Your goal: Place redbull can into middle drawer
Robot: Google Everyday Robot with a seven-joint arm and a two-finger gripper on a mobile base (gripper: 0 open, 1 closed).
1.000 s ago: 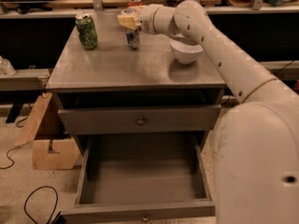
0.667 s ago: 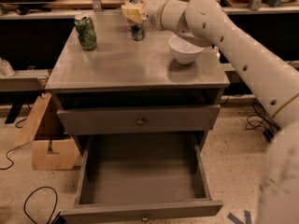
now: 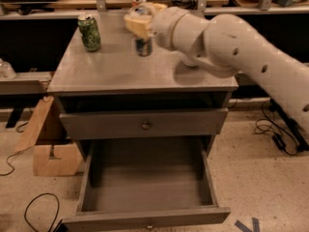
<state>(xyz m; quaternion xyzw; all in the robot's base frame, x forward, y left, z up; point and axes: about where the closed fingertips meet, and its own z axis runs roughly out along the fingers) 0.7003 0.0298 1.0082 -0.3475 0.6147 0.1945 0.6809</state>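
So the redbull can (image 3: 143, 47) is held upright above the grey cabinet top (image 3: 120, 74), toward the far edge and about in the middle left to right. The gripper (image 3: 140, 27) is right on top of it, its yellowish end covering the upper half of the can so only the lower blue-and-silver part shows. The gripper is clamped onto it, and the can's base is up off the surface. The big white arm (image 3: 231, 47) comes in from the right and crosses the far right part of the top.

The green can (image 3: 90, 33) is upright at the far left of the top, well apart from the redbull can. Just behind the gripper you can see the top of a red can (image 3: 139, 2) poking out.

Below, the upper drawer (image 3: 106, 124) is closed, brass knob (image 3: 145, 125) in the centre. The middle drawer (image 3: 145, 192) under it is pulled out toward the near side, and its front panel sits at the bottom edge of the view.

On the floor to the left there's a cardboard box (image 3: 48, 151) beside the cabinet and a dark cable (image 3: 41, 207) looping nearer.
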